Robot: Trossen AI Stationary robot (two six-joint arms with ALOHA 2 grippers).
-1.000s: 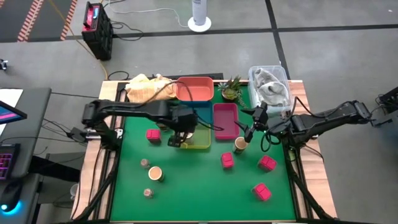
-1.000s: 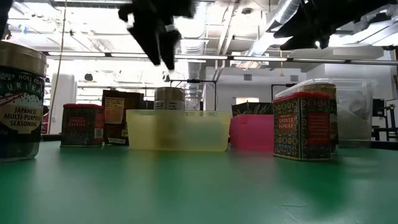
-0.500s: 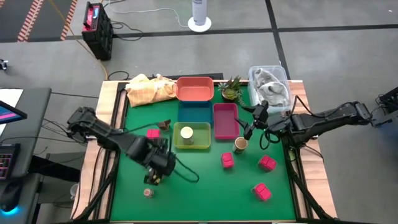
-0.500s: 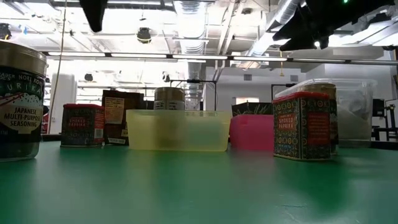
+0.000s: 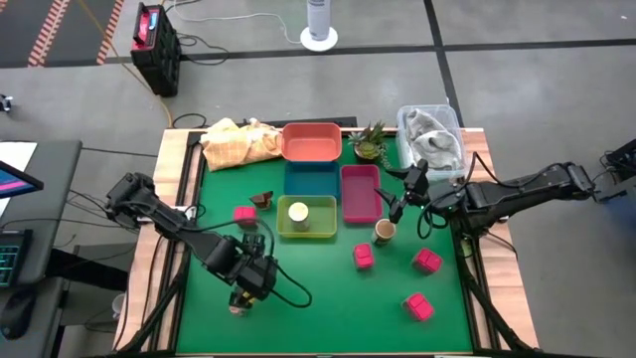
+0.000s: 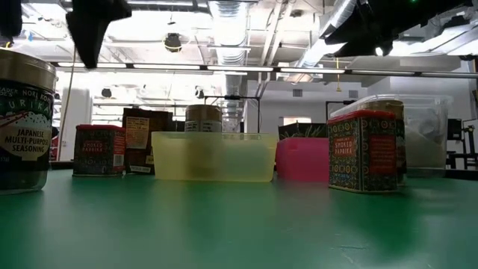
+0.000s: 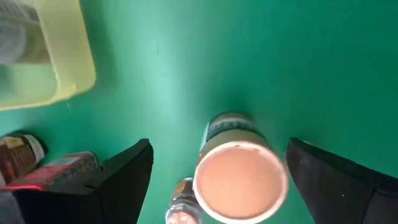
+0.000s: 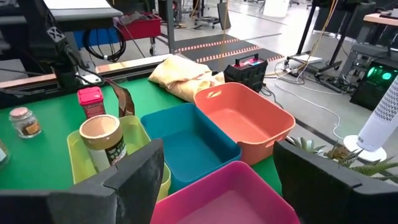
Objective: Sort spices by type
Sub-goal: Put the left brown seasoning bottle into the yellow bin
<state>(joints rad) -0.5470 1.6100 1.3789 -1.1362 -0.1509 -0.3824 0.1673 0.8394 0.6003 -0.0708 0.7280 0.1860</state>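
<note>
My left gripper [image 5: 248, 283] is open over the near left of the green mat. In the left wrist view [image 7: 219, 146] its fingers stand on either side of an upright cream-topped jar [image 7: 239, 180] without touching it. A tiny brownish jar [image 7: 180, 213] stands beside that jar. A second cream-topped jar [image 5: 298, 212] stands in the yellow tray [image 5: 323, 231], and a third [image 5: 384, 232] stands on the mat. Pink packets [image 5: 244, 214] [image 5: 363, 257] [image 5: 427, 261] and a dark brown piece [image 5: 262, 200] rest on the mat. My right gripper [image 5: 402, 199] hangs open beside the pink tray [image 5: 360, 191].
Orange [image 5: 311, 141] and blue [image 5: 310, 177] trays sit behind the yellow one. A potted plant [image 5: 370, 141], a clear bin [image 5: 431, 134] and a yellow cloth [image 5: 237, 141] line the far edge. Another pink packet [image 5: 417, 306] lies near right. Bare mat lies in the near middle.
My left gripper has left the yellow tray, where a cream-topped jar now stands uncovered. It has travelled toward the table's near left corner and now hangs over the cream-topped jar there. The right arm has kept still.
</note>
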